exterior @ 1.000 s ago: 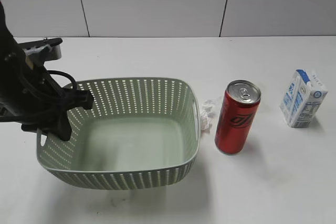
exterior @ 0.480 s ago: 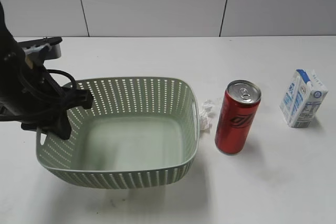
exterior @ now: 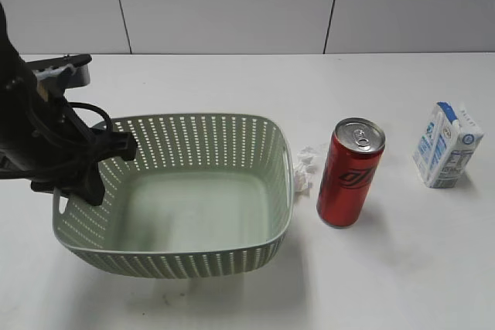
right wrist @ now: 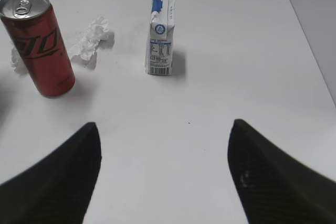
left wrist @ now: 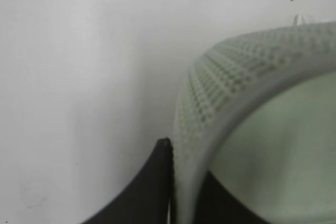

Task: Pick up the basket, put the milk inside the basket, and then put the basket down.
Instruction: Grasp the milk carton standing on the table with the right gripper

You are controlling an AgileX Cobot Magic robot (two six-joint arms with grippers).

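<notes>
left gripper (left wrist: pixel 176 192) pinching basket (exterior: pixel 193 191) left wall | right gripper (right wrist: pixel 163 174) spread, still well short of milk (right wrist: pixel 160 43) | risk: thin one-sided pinch, basket could tilt or slip

Basket (exterior: pixel 186 199) toward the bench's (exterior: pixel 387 284) left edge, near the front. Can (exterior: pixel 349 173) just right of it, upright. Crumpled tissue (exterior: pixel 303 168) between basket and can, slightly behind. Milk (exterior: pixel 446 145) upright near the right edge, well apart from the can.
</notes>
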